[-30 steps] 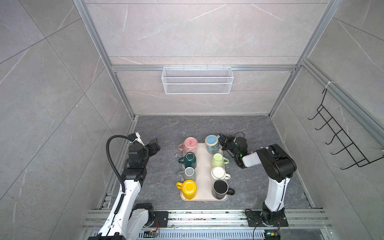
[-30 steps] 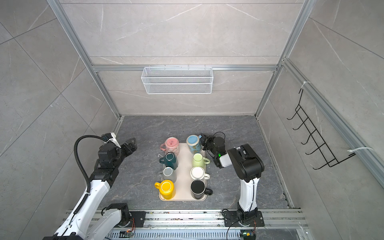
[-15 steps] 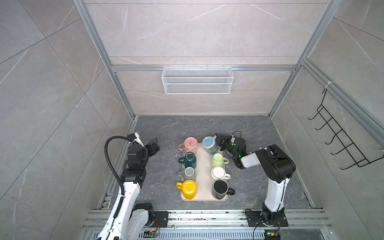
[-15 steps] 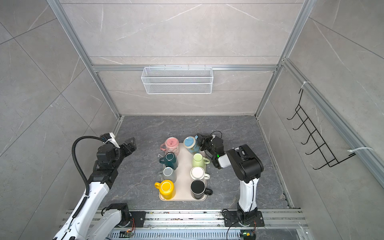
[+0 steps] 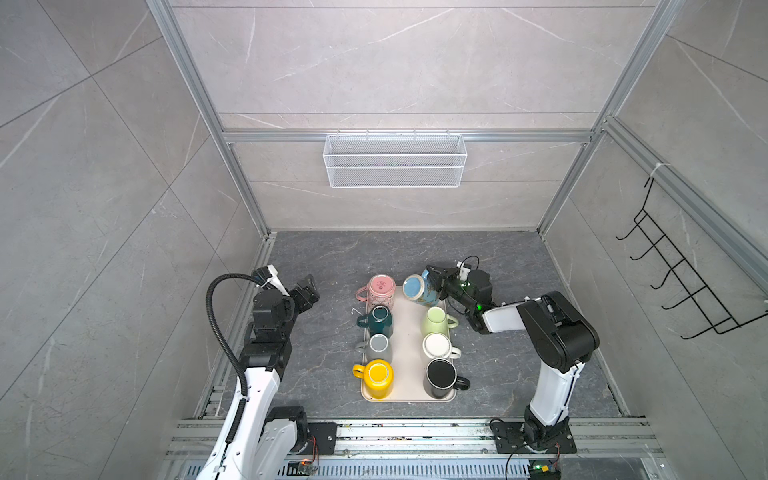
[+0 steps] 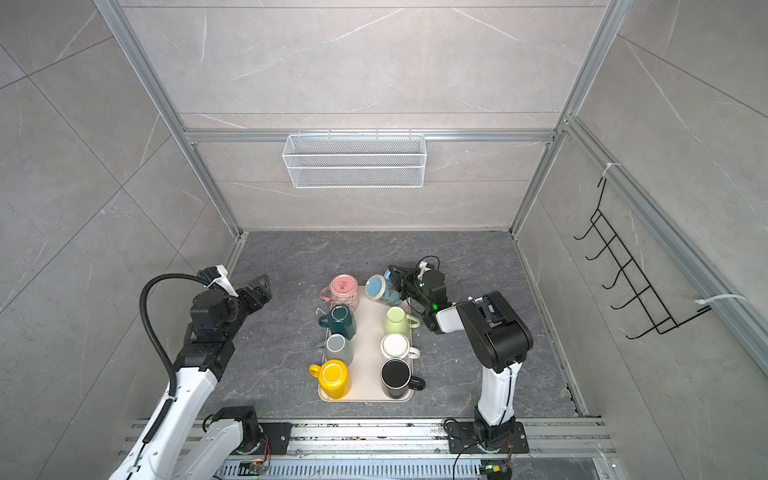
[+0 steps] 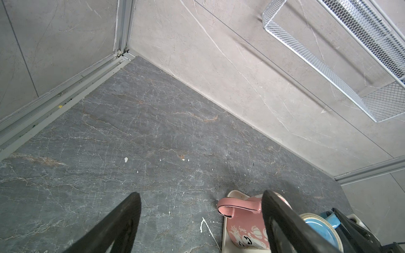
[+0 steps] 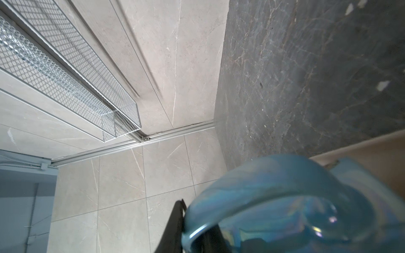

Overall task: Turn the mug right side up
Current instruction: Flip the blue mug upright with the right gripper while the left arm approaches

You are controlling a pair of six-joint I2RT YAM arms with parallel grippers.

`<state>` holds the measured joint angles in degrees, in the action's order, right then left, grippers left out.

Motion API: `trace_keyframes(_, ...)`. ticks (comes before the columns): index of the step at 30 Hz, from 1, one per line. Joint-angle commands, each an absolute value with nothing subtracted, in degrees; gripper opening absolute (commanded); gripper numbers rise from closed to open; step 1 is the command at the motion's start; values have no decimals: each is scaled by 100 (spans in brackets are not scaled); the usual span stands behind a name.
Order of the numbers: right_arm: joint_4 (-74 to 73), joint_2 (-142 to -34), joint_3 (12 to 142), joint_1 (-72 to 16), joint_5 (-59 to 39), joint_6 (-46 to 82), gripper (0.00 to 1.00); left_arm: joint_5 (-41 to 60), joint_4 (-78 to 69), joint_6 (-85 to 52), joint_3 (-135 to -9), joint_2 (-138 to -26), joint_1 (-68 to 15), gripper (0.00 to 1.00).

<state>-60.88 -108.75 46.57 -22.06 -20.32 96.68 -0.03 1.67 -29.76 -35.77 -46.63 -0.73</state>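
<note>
Blue mug tipped on its side in the right claw

Glazed ceramic with a glossy, faintly iridescent sheen, the blue mug (image 5: 417, 287) (image 6: 380, 288) is at the 1 o'clock corner of the tray (image 5: 409, 353) (image 6: 368, 353). It is tilted far over. Its flat round end, pale blue inside a cream ring, faces 9 o'clock and upward. Whether its lower edge touches the tray cannot be told.

The right gripper (image 5: 436, 282) (image 6: 401, 282) meets the mug from its 3 o'clock side, jaws squeezed nearly together on it. In the right wrist view the mug's thick, rounded handle loop (image 8: 285, 197) fills the near field, blurred, with one dark finger (image 8: 177, 223) against its edge.

The tray is a smooth, matte beige rectangle with rounded corners and a low rim. It carries two columns of mugs:
- Left column, from 12 o'clock toward 6: the pink mug (image 5: 380, 291) with small printed figures, the dark green mug (image 5: 380, 320), the grey mug (image 5: 378, 347) and the yellow mug (image 5: 376, 374).
- Right column, below the blue mug: the light green mug (image 5: 435, 322), the white mug (image 5: 436, 345) and the black mug (image 5: 440, 376).

At the tray's 9 o'clock, well apart from it, the left gripper (image 5: 307, 291) (image 6: 259, 289) (image 7: 201, 192) hangs above the floor (image 5: 324, 353). Its black tapered fingers (image 7: 131, 210) are spread wide and hold nothing. The floor is dark grey stone with pale veins and a few white flecks.

At 12 o'clock a white wire-mesh basket (image 5: 395, 160) hangs on the tiled back wall. At 3 o'clock a black wire hook rack (image 5: 681, 282) is fixed to the side wall.
</note>
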Motion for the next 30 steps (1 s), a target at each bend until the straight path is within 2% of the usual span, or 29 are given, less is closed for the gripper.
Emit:
trace_keyframes(1,-6136,-10405,5021,-2250,-2237,9184,0,95,102,-2886,-3762,-4579,-88,88)
trace_keyframes(10,-4624,-9769,5559,-2309,-2460,7827,0,160,97,-2822,-3849,-4599,-88,88)
trace_keyframes(18,-2333,-9224,6500,-2484,-2473,5700,0,580,74,-2667,-4190,-4832,-88,86)
trace_keyframes(24,-247,-8859,7309,-2924,-1653,3486,0,1689,96,-2394,-4909,-5388,-92,84)
trace_keyframes(30,760,-8526,7599,-3620,-226,1581,0,3476,563,-2260,-6080,-6359,-88,85)
